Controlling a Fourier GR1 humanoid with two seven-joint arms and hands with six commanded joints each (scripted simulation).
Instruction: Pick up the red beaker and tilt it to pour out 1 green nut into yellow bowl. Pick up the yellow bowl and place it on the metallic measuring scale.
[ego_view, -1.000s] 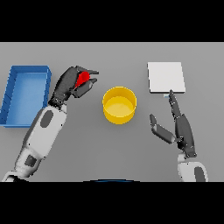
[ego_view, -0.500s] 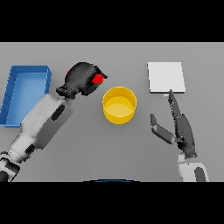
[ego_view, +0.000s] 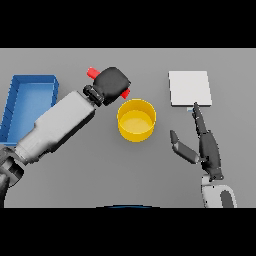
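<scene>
Both robot hands show: the left robot hand (ego_view: 113, 85) grips the red beaker (ego_view: 93, 73) — tipped sideways just beside the yellow bowl (ego_view: 136, 120). The right robot hand (ego_view: 204, 146) hovers with fingers straight below the measuring scale (ego_view: 189, 88) — bowl on the bench (ego_view: 150, 180).

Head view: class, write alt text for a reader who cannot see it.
The left hand, fingers curled round the red beaker, holds it tipped on its side just beside the yellow bowl on the grey table. The right hand rests open near the metallic measuring scale; a blue bin sits far left.
</scene>
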